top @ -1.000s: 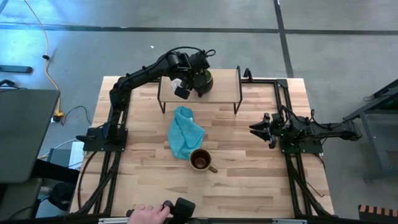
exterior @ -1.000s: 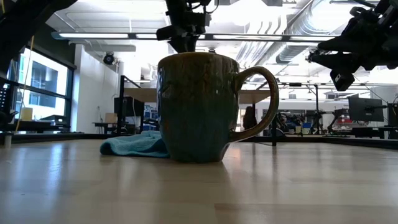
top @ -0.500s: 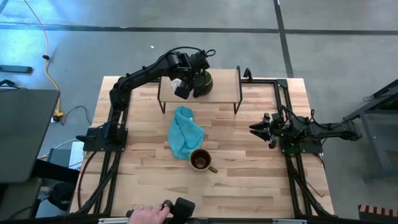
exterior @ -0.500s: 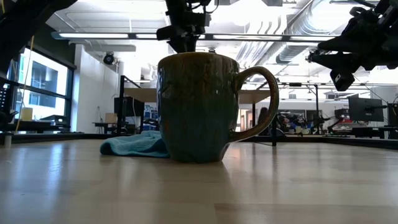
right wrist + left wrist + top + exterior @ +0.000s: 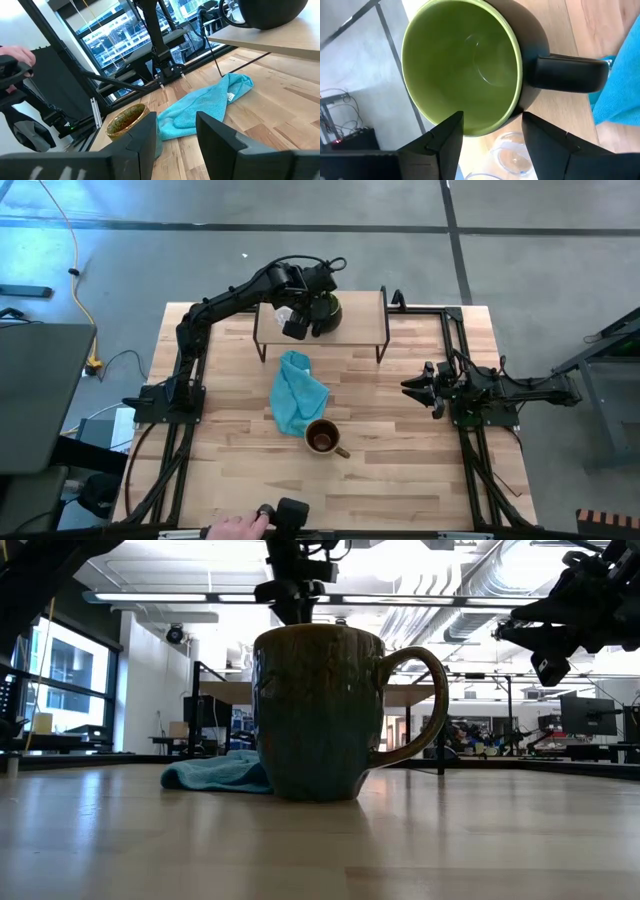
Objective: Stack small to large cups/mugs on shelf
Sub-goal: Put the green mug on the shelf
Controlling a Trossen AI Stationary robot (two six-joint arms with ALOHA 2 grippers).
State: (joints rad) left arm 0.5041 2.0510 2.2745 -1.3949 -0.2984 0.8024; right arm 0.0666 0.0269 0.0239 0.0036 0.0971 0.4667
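The dark mug with the green inside point(image 5: 325, 311) stands upright on the shelf point(image 5: 362, 306), its handle point(image 5: 567, 74) pointing toward the teal cloth. The tiny clear glass cup point(image 5: 512, 156) sits on the shelf right beside it. My left gripper point(image 5: 492, 142) hovers open over the mug's near rim and the glass, fingers slanting down, one on each side. The olive-tan mug point(image 5: 322, 437) stands on the table nearer the front edge. My right gripper point(image 5: 175, 142) waits open at the table's right.
A teal cloth point(image 5: 297, 392) lies crumpled between the shelf and the olive-tan mug. A person's hand point(image 5: 235, 527) holds a dark device at the table's near edge. Bare wood lies left and right of the cloth.
My left gripper has rolled a little about its own axis over the shelf without shifting place. The mugs, the glass and the cloth stay where they were.
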